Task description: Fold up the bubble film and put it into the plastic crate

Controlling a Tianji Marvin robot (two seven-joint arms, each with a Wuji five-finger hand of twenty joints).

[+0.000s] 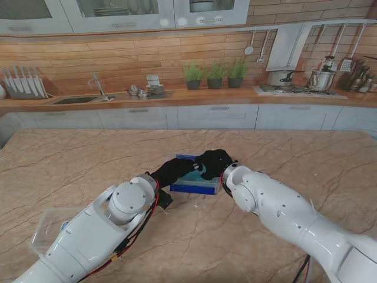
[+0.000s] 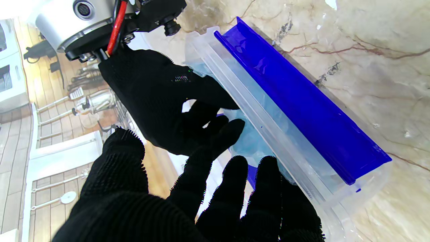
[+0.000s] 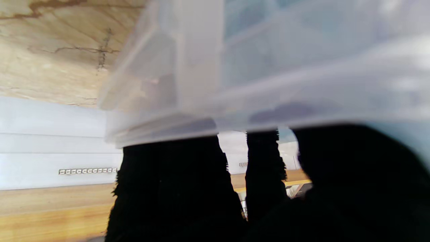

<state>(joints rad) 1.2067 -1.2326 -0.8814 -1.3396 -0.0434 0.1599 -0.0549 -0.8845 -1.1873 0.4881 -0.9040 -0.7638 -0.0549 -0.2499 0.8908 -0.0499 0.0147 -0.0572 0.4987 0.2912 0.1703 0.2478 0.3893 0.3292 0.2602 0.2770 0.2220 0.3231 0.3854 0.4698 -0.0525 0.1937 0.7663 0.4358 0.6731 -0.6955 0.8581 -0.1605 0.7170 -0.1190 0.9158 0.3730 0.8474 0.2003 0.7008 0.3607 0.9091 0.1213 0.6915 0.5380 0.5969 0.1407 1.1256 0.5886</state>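
At frame centre, our left hand point(image 1: 174, 170) and right hand point(image 1: 213, 163) press the bubble film point(image 2: 250, 141) into the plastic crate point(image 1: 195, 187); whether the fingers grip it we cannot tell. It looks light, soft and springy, best pinned at its folded edges.

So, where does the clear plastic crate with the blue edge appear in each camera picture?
Stand view: the clear plastic crate with the blue edge lies at table centre, under both black-gloved hands.
Left wrist view: crate fills the right half.
Right wrist view: crate wall, blurred, close.
Shared landmark: the marble table.
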